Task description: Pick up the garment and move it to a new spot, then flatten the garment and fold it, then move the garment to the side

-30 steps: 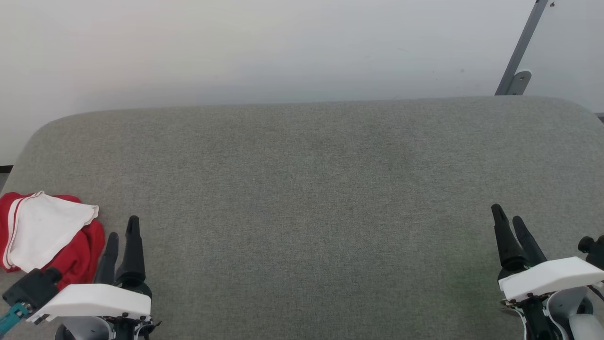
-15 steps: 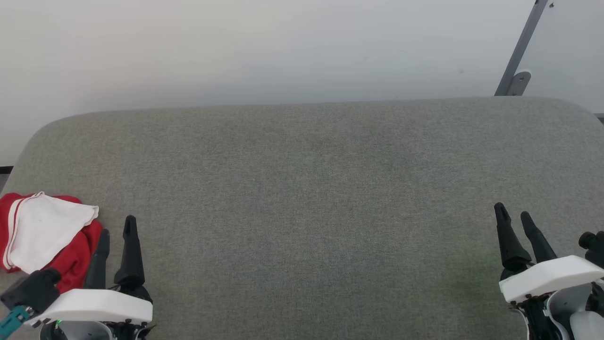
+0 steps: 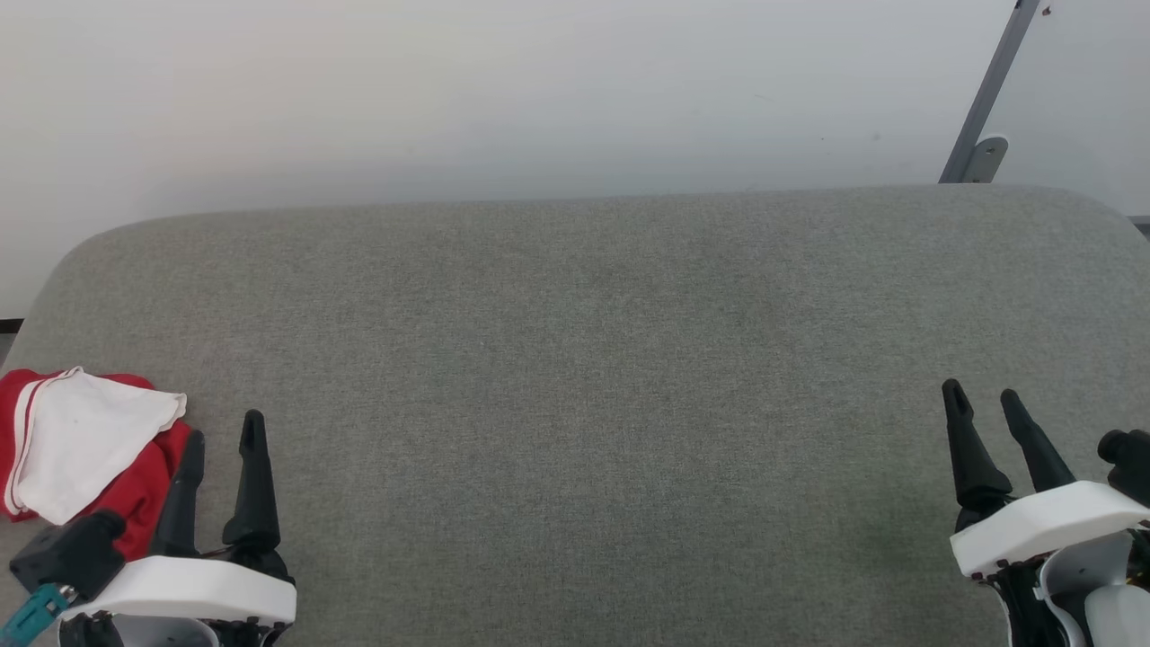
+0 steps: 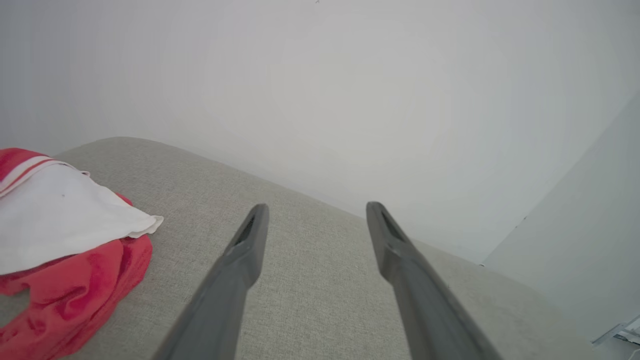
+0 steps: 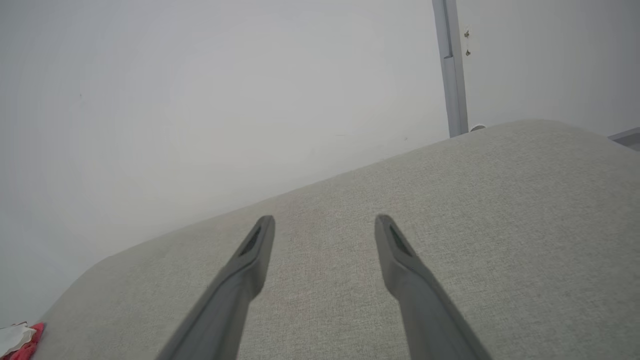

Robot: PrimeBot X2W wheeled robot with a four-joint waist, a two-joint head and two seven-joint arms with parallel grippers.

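Note:
The garment (image 3: 81, 449) lies bunched at the table's near left edge, red fabric with a white sleeve folded on top; its "23" print is hidden. The left wrist view shows the garment (image 4: 60, 235) at the left, clear of my fingers. My left gripper (image 3: 225, 429) stands open just right of the garment, nothing between its fingers. The left gripper (image 4: 315, 212) points across bare table toward the wall. My right gripper (image 3: 981, 395) is open at the near right, far from the cloth. In its own wrist view the right gripper (image 5: 325, 222) hangs over bare fabric, the garment (image 5: 20, 340) a sliver at bottom left.
The grey fabric-covered table (image 3: 584, 359) stretches wide, with rounded far corners against a pale wall. A grey metal post with a bracket (image 3: 984, 117) rises behind the far right corner. The table's left edge runs close beside the garment.
Both grippers have stayed wide open. The left gripper turned slightly in place. The garment has not moved.

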